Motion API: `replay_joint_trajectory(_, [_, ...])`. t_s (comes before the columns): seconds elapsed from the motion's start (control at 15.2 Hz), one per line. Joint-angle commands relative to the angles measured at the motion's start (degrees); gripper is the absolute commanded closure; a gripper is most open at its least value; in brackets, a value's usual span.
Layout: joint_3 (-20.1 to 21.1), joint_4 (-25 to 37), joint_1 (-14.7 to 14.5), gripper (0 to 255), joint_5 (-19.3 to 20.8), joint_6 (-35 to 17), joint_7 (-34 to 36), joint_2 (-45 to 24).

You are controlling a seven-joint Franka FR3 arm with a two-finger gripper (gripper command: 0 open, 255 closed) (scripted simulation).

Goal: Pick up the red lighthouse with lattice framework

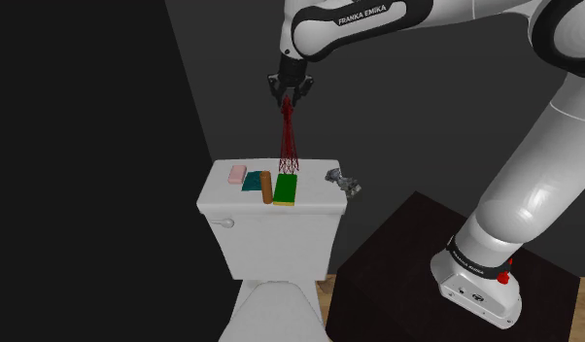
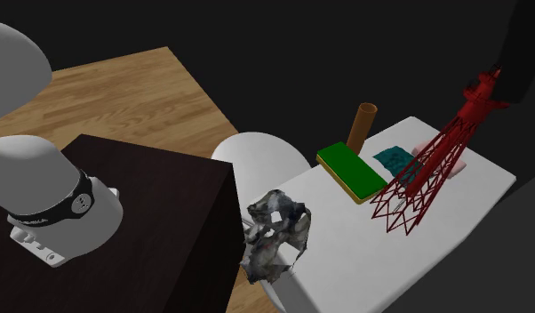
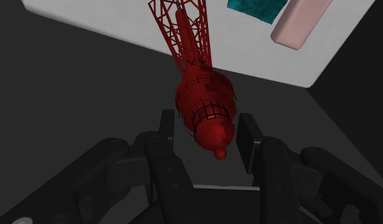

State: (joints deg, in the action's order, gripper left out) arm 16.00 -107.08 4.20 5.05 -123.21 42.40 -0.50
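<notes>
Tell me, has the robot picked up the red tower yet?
Not quite. Done: the gripper sits right over the top of the red lighthouse. In hand: getting hold of it; I cannot tell whether it is squeezed tight. Left: the lifting, since its lattice foot seems to rest on the white lid beside the green block.

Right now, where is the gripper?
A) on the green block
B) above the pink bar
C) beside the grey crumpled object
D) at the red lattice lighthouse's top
D: the gripper sits at the top end of the red lattice lighthouse, well above the tank lid.
</notes>
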Motion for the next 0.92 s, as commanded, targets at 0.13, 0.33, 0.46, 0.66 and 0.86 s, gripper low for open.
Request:
replay_joint_trajectory(0.13, [-0.02, 2.68, 0.03, 255, -0.29, 3.00, -0.39, 0.36])
replay_joint_trajectory(0.33, [-0.01, 4.91, 0.01, 255, -0.40, 5.29, -0.58, 0.42])
replay_joint_trajectory(0.46, [0.00, 6.47, 0.00, 255, -0.45, 6.83, -0.69, 0.40])
replay_joint_trajectory(0.66, [0.03, 8.94, -0.03, 255, -0.48, 9.17, -0.83, 0.26])
replay_joint_trajectory(0.86, [0.04, 9.93, -0.04, 255, -0.48, 10.07, -0.88, 0.18])
